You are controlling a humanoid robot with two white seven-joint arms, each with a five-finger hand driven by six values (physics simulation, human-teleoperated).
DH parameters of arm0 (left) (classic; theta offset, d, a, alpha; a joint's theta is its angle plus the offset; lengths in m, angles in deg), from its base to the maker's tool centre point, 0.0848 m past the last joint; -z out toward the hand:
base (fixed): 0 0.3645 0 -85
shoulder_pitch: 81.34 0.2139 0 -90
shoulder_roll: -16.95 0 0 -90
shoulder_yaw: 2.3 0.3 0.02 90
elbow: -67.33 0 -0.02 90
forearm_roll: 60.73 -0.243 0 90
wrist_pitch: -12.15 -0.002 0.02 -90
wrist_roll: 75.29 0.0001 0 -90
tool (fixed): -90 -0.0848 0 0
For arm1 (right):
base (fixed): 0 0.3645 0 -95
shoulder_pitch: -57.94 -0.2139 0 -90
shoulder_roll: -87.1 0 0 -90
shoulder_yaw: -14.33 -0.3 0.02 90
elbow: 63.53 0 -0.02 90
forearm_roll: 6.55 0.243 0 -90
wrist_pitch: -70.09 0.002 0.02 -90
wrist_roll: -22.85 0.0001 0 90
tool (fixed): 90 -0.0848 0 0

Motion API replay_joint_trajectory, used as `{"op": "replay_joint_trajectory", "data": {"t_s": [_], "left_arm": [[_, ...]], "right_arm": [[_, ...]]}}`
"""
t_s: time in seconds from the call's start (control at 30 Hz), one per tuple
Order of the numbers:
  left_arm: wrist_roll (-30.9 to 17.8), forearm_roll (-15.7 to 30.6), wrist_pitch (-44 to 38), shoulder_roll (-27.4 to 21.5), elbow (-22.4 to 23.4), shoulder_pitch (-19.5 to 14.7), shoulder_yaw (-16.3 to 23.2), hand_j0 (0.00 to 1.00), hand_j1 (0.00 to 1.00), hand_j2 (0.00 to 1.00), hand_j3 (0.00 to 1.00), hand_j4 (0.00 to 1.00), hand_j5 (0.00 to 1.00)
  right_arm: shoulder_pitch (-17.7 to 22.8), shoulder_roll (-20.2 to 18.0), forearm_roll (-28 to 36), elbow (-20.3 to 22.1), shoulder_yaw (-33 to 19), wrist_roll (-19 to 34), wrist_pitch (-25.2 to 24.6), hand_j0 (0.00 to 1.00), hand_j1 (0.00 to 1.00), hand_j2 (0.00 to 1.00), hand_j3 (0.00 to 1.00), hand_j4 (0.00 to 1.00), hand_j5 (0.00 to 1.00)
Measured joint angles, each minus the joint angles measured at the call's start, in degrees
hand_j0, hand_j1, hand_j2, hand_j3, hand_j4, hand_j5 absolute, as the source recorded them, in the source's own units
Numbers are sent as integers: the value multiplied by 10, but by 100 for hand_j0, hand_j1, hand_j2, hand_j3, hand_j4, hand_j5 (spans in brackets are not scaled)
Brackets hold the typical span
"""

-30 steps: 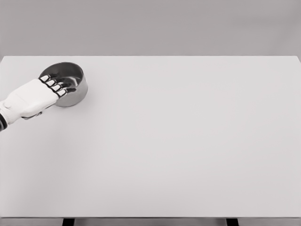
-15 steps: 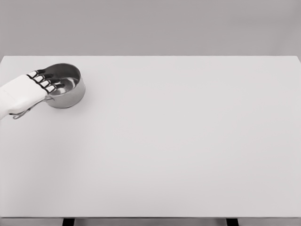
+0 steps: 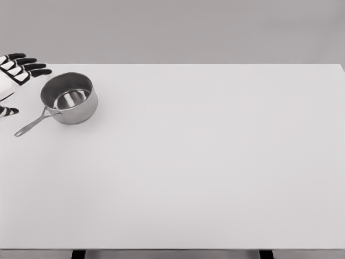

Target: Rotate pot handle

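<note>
Left hand point(image 3: 16, 73): at the far left edge of the frame, upper left, only partly in view; its dark-tipped fingers point(image 3: 33, 67) are spread and point right, holding nothing; the thumb tip shows lower down at the edge.
Hand to pot: apart, with the fingertips just left of and above the pot's rim, not touching it.
Handle point(image 3: 33, 123): a thin metal stem that runs from the pot's lower left wall down and to the left, its end lying on the table near the left edge of the frame.
Pot point(image 3: 69, 98): a small shiny steel saucepan, upright, in the upper left of the frame, near the table's far left corner; nothing shows inside it.
Table point(image 3: 215, 162): a white top that fills most of the frame, from left to right.
</note>
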Motion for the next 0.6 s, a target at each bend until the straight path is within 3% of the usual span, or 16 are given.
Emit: {"op": "replay_joint_trajectory", "data": {"t_s": [0.1, 0.23, 0.33, 0.47, 0.6], "left_arm": [[-9, 108, 0, -33, 0, 80, -11, 100, 100, 100, 100, 100, 100], [-40, 251, 0, -54, -1, 76, -1, 100, 100, 100, 100, 100, 100], [-48, 332, 0, -63, -1, 79, 21, 100, 100, 100, 100, 100, 100], [-52, 371, 0, -75, -1, 91, 120, 100, 100, 100, 100, 100, 100], [-53, 380, 1, -79, -1, 163, 173, 100, 100, 100, 100, 100, 100]], "right_arm": [[0, 0, 0, 0, 0, 0, 0, 100, 100, 100, 100, 100, 100], [0, 0, 0, 0, 0, 0, 0, 100, 100, 100, 100, 100, 100], [0, 0, 0, 0, 0, 0, 0, 100, 100, 100, 100, 100, 100], [0, 0, 0, 0, 0, 0, 0, 100, 100, 100, 100, 100, 100], [0, 0, 0, 0, 0, 0, 0, 100, 100, 100, 100, 100, 100]]}}
